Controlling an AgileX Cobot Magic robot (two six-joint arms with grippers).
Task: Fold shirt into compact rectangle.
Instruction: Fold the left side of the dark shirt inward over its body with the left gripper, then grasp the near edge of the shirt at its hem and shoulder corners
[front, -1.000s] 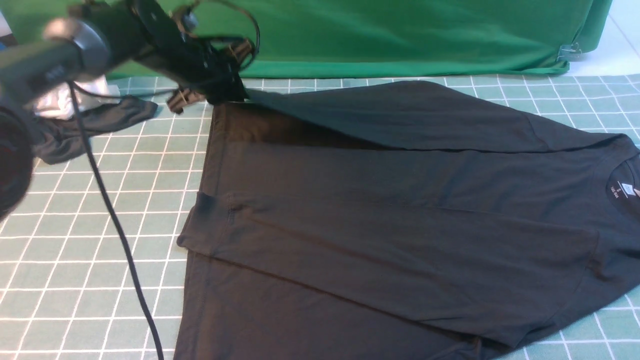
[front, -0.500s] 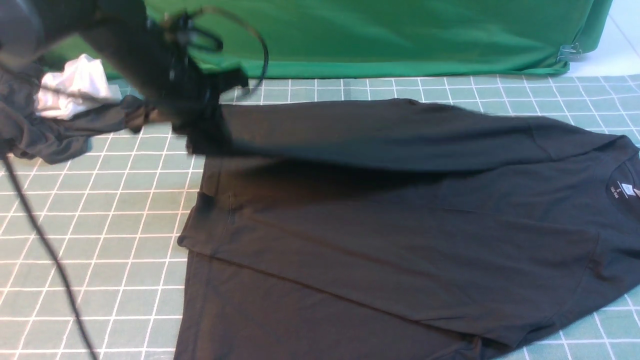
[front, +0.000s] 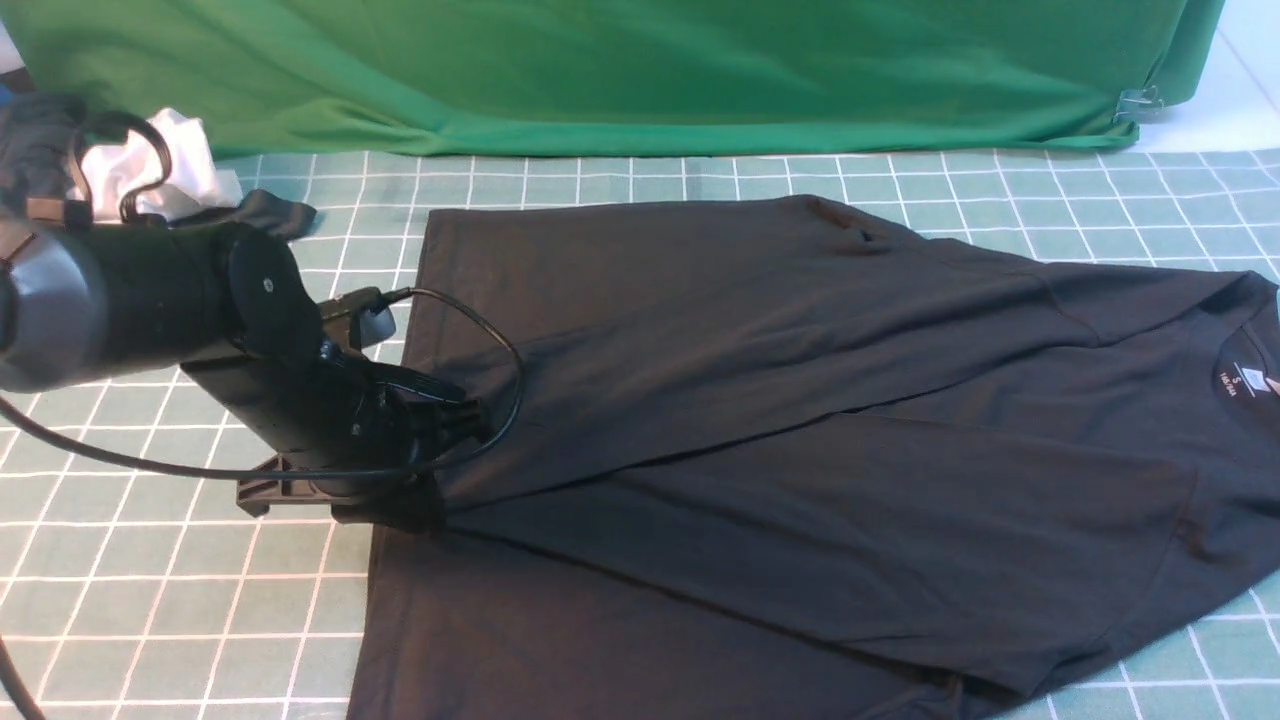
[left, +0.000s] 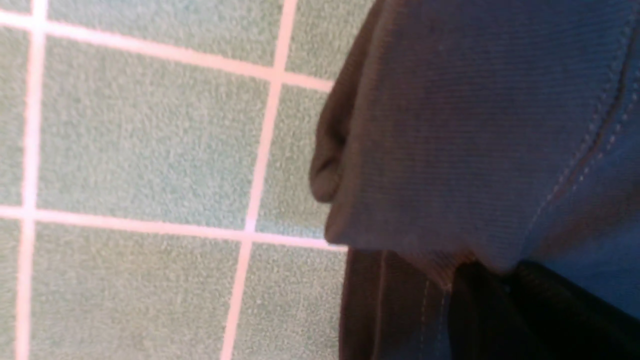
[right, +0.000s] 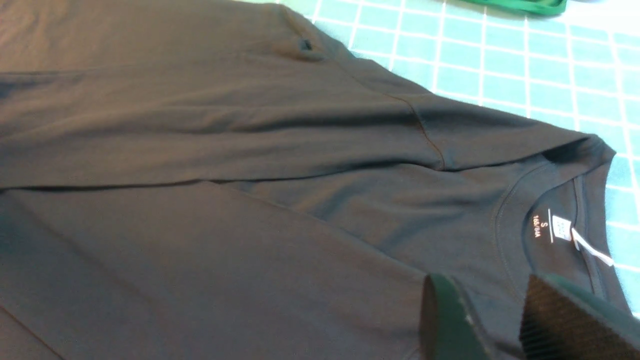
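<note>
The black shirt (front: 800, 420) lies spread on the green checked mat, its collar and white neck label (front: 1243, 383) at the right. One long sleeve (front: 700, 380) is folded diagonally across the body. My left gripper (front: 430, 505) is low at the shirt's left edge, shut on that sleeve's cuff. In the left wrist view the cuff (left: 475, 125) bunches at the dark left gripper (left: 505, 280). My right gripper (right: 487, 295) hovers open over the shirt (right: 250, 175) beside the neck label (right: 561, 227), with nothing between its fingers. It is out of the front view.
A small dark grey garment (front: 265, 212) and a white cloth (front: 170, 160) lie at the back left. A green backdrop cloth (front: 650, 70) hangs along the far edge. The left arm's cable (front: 500, 350) loops over the shirt's left edge.
My left gripper has carried the sleeve cuff from the shirt's far left corner down toward the near side. The sleeve now lies flat across the body.
</note>
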